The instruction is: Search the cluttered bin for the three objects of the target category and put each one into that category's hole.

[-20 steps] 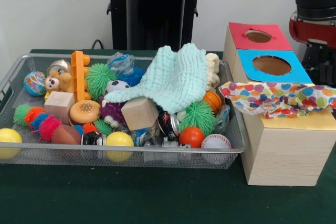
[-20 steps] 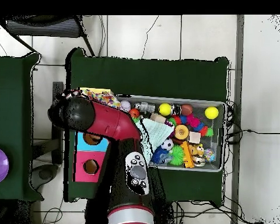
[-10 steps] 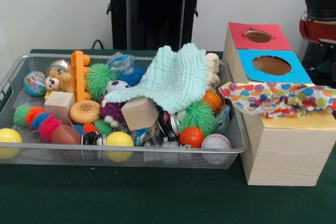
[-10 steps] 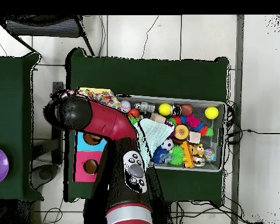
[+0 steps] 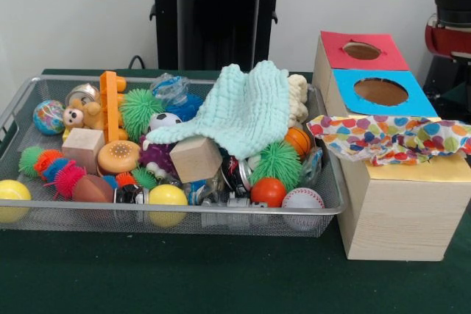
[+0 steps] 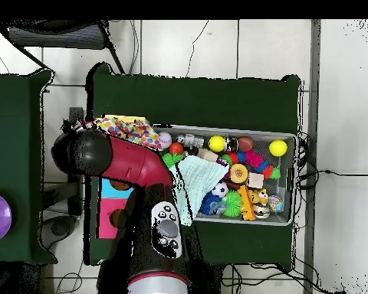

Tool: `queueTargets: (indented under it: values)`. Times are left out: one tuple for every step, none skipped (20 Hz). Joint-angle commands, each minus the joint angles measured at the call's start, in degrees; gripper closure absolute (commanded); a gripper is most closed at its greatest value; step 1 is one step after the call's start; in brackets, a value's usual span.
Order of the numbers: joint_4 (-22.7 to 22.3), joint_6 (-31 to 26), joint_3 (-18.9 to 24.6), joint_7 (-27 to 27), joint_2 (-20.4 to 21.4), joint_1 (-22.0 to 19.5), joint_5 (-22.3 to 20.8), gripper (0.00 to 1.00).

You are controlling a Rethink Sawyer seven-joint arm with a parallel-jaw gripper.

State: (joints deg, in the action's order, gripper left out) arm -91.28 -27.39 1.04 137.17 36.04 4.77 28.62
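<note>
Wire mesh forms the bin [image 5: 44, 215], and along its near rim lie two yellow balls [image 5: 168, 196], a baseball [image 5: 302, 198] and an orange ball [image 5: 268, 190]. Behind these sit a tilted wooden cube [image 5: 196, 158], a green spiky ball [image 5: 277, 162] and an orange disc toy [image 5: 118, 157]. A mint knitted cloth [image 5: 246, 112] is draped over the middle of the pile and hides whatever is under it. Toward 10 o'clock in the bin stand an orange plastic piece [image 5: 110, 101], a small teddy [image 5: 82, 115] and another green spiky ball [image 5: 140, 108]. At 3 o'clock from the bin stands the wooden box [image 5: 397, 211]; a multicoloured cloth [image 5: 386, 137] lies across its near top, with the blue-framed hole [image 5: 380, 91] and the red-framed hole [image 5: 361, 51] beyond. In the overhead view the red arm [image 6: 133, 164] covers the box; the gripper itself is hidden, so whether it is open or closed cannot be told.
</note>
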Motion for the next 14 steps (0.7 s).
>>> queueTargets:
  values:
    - [-1.36, -1.01, -3.26, 9.56, -3.16, -0.19, -1.82, 1.0]
    - [-1.39, -0.44, -3.08, 8.98, -3.53, -0.5, -1.77, 1.0]
    - [-1.42, -0.13, -3.02, 8.74, -3.82, -0.57, -1.69, 1.0]
    - [-1.38, 0.26, -3.01, 8.53, -4.13, -0.73, -1.6, 1.0]
    - [-1.23, 0.74, -3.17, 8.58, -4.4, -0.61, -1.56, 1.0]
    - [-0.75, 0.62, -3.48, 8.61, -4.8, -0.55, -1.59, 1.0]
    - [-0.53, 1.03, -3.45, 8.45, -5.12, -0.56, -1.54, 1.0]
    - [-0.5, 1.49, -3.06, 8.13, -5.46, -0.84, -1.36, 1.0]
    - [-0.52, 2.37, -2.84, 8.05, -5.85, -0.89, -1.21, 1.0]
    - [-0.67, 3.64, -2.46, 7.83, -6.24, -1.1, -1.05, 1.0]
    - [-0.62, 4.32, -2.21, 7.63, -6.62, -1.25, -0.99, 1.0]
    - [-0.24, 4.69, -2.19, 7.47, -7.01, -1.31, -1.05, 1.0]
    - [-0.05, 4.74, -2.18, 7.31, -7.19, -1.4, -1.09, 1.0]
    - [0.06, 4.89, -2.13, 7.19, -7.26, -1.47, -1.12, 1.0]
